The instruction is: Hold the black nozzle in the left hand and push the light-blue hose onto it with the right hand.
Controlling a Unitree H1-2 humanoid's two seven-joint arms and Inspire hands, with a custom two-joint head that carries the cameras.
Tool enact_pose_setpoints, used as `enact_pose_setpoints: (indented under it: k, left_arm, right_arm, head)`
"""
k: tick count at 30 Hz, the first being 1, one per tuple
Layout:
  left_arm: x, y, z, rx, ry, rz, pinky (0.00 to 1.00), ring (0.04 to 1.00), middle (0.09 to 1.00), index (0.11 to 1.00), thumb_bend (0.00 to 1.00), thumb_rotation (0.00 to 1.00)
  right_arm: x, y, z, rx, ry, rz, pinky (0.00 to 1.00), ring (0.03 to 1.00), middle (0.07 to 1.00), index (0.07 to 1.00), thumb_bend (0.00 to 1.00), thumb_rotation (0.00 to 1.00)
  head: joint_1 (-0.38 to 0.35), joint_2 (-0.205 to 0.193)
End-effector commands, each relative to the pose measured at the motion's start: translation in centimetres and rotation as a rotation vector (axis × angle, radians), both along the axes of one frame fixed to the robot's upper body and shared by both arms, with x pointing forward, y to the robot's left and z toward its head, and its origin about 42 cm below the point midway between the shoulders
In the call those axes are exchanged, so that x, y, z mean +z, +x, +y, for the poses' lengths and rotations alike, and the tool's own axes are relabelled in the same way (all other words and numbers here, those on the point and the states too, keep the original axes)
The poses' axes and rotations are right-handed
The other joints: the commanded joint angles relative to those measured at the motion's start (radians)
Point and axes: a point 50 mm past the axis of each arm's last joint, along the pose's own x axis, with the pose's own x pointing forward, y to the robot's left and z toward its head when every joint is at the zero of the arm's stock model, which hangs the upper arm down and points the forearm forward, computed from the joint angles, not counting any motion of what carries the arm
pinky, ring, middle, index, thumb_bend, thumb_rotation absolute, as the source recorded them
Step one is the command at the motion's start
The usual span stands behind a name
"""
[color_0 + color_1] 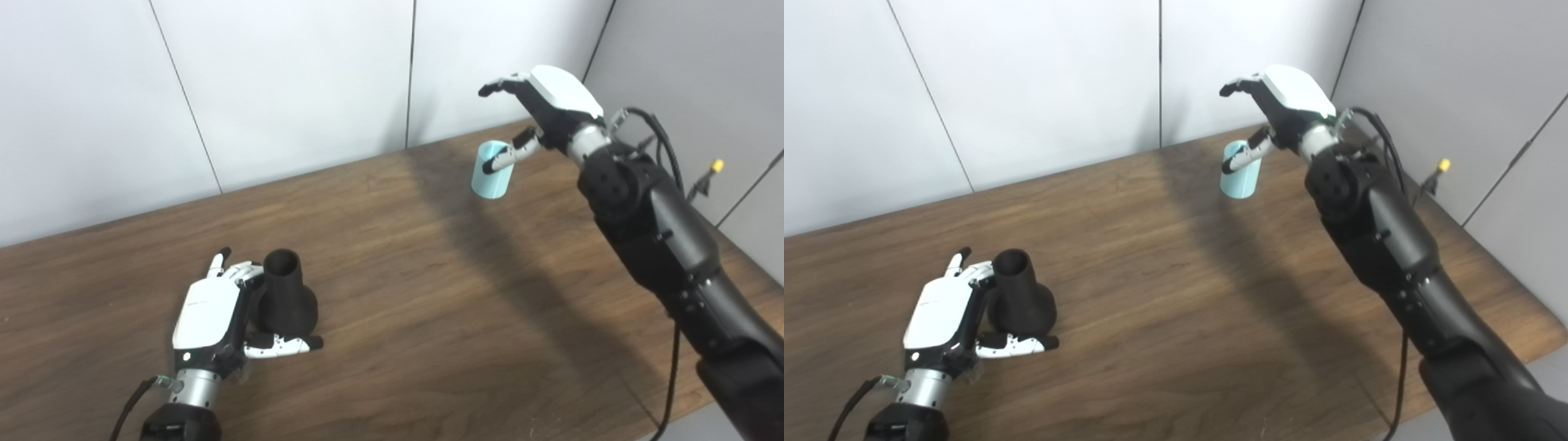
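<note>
With the black nozzle (286,294) loosely cupped upright beside the spread left hand (208,318), the light-blue hose (490,170), under the spread right hand (545,104), should be encircled squarely before closing.

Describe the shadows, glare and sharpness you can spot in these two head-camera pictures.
Left eye view: a broad dark shadow band crosses the table diagonally below the right arm, running from the light-blue hose; the white back of the right hand looks slightly overexposed. Right eye view: same shadow band; the black nozzle shows little surface detail, and focus is fairly sharp throughout.
</note>
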Motion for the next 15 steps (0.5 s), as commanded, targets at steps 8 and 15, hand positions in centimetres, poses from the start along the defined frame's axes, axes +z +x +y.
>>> enact_pose_setpoints:
  k: [8, 15]
  left_arm:
    - [-2.6, -1.6, 1.8, 0.015, 0.054, 0.055, 1.0, 0.81, 0.708, 0.483, 0.52, 0.05]
    - [-2.6, -1.7, 1.9, 0.017, 0.052, 0.062, 1.0, 0.809, 0.708, 0.483, 0.52, 0.05]
  right_arm:
    - [2.3, 2.5, -1.5, -0.078, -0.06, 0.052, 0.86, 0.955, 0.87, 0.79, 0.93, 0.19]
    - [1.3, 4.1, -1.6, -0.094, -0.066, 0.111, 0.87, 0.937, 0.877, 0.802, 0.94, 0.21]
  head:
    - [-0.005, 0.002]
    - [-0.003, 0.006]
